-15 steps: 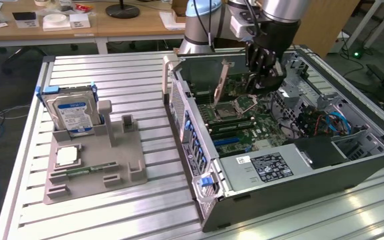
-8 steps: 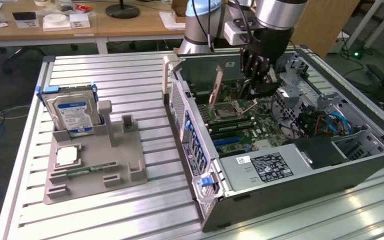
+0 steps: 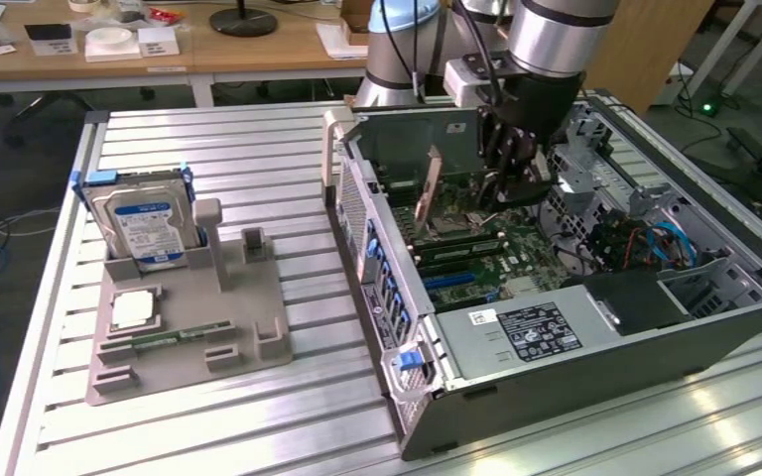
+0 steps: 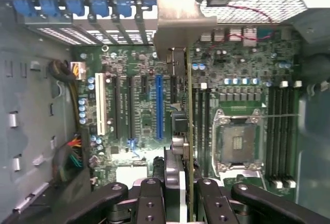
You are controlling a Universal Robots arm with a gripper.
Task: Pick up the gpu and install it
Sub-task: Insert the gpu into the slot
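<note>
At the exterior view's left we see a drive (image 3: 150,223) standing in a grey tray (image 3: 222,297) on the counter (image 3: 262,149). Right of it lies the open case (image 3: 579,382). Inside, the gpu (image 3: 428,193) stands on edge over the motherboard (image 3: 514,273), just beside the CPU socket (image 3: 454,223). The jaws are clamped on it from above.

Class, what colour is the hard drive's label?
Blue and white label, best in the exterior view.
</note>
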